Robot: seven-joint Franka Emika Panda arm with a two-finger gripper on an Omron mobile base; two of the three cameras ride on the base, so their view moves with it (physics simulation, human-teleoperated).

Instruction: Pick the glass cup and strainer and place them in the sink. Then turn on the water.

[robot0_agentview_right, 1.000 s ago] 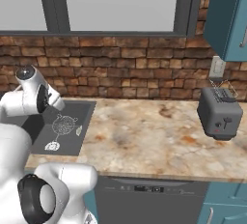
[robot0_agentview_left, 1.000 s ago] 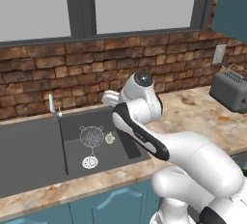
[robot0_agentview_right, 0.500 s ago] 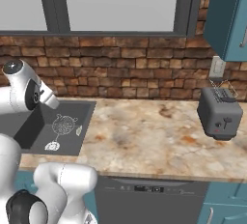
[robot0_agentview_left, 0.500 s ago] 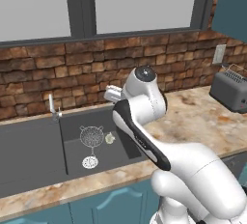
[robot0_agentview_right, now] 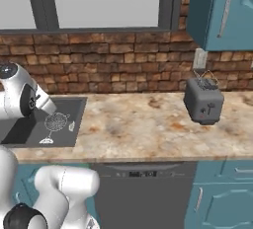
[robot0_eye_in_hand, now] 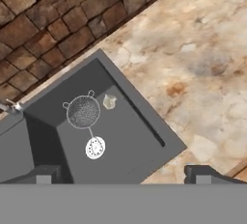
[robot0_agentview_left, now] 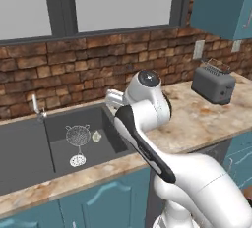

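— Where the hand view looks down, how do the jaws stand?
— Spread wide, holding nothing, above the sink's [robot0_eye_in_hand: 144, 121] near rim.
— And inside the dark grey basin?
— The wire-mesh strainer [robot0_eye_in_hand: 83, 112] lies flat, the clear glass cup [robot0_eye_in_hand: 109, 102] just beside it, the round silver drain [robot0_eye_in_hand: 95, 147] nearer.
— Farther out?
— Speckled stone counter [robot0_eye_in_hand: 202, 59], then brick wall [robot0_eye_in_hand: 43, 20]. The base views add a grey toaster [robot0_agentview_right: 203, 100].

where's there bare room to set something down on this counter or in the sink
Free: the marble counter between the sink and the toaster. Crowded: the basin floor, where the strainer, glass cup and drain cluster.
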